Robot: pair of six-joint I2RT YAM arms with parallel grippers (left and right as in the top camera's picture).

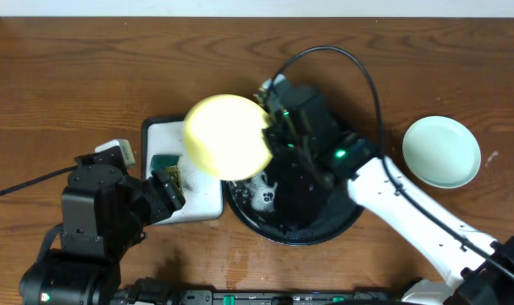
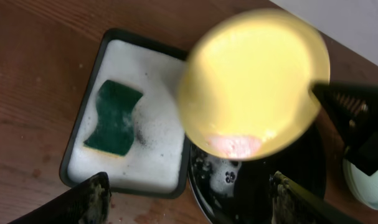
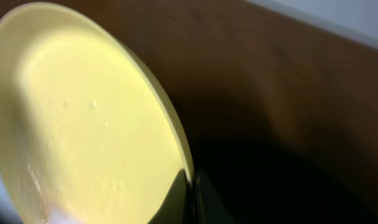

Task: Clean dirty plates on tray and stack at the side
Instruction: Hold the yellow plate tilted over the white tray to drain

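Observation:
My right gripper [image 1: 273, 135] is shut on the rim of the pale yellow plate [image 1: 229, 136] and holds it up, tilted, above the left edge of the black tray [image 1: 345, 224]. The plate fills the left half of the right wrist view [image 3: 83, 124], my fingers pinching its edge [image 3: 192, 193]. In the left wrist view the plate [image 2: 254, 81] shows a red smear low on its face. The tray [image 2: 301, 186] holds suds. One mint green plate [image 1: 441, 151] lies on the bare tabletop at the right. My left gripper [image 2: 189, 199] is open and empty, above the white tray.
A white rectangular tray with a black rim [image 1: 193, 199] [image 2: 151, 93] lies left of the black tray, full of foam, with a green sponge [image 2: 116, 118] in it. A black cable [image 1: 358, 63] arcs over the right arm.

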